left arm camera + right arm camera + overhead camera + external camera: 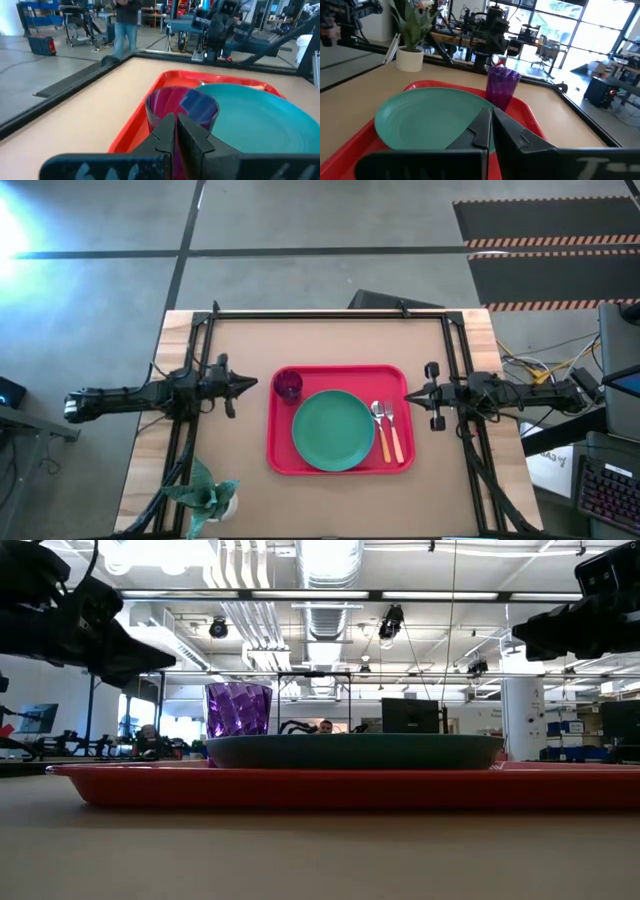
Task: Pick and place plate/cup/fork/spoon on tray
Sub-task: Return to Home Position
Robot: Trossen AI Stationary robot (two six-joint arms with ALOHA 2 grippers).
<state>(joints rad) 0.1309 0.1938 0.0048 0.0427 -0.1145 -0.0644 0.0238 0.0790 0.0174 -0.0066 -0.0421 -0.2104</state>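
The red tray (280, 455) lies in the table's middle. On it rest the teal plate (333, 430), the purple cup (288, 385) upright at the far left corner, and the spoon (381, 430) and fork (393, 432) side by side along its right side, orange handles toward the near edge. My left gripper (258, 386) hovers shut just left of the tray, level with the cup (182, 107). My right gripper (409, 396) hovers shut just right of the tray. Both point level at the tray and touch nothing.
A pale green plant in a white pot (212, 498) stands at the table's near left corner. Black frame rails (205, 350) run along the table's left, far and right sides. A person (125, 25) stands in the room beyond the table.
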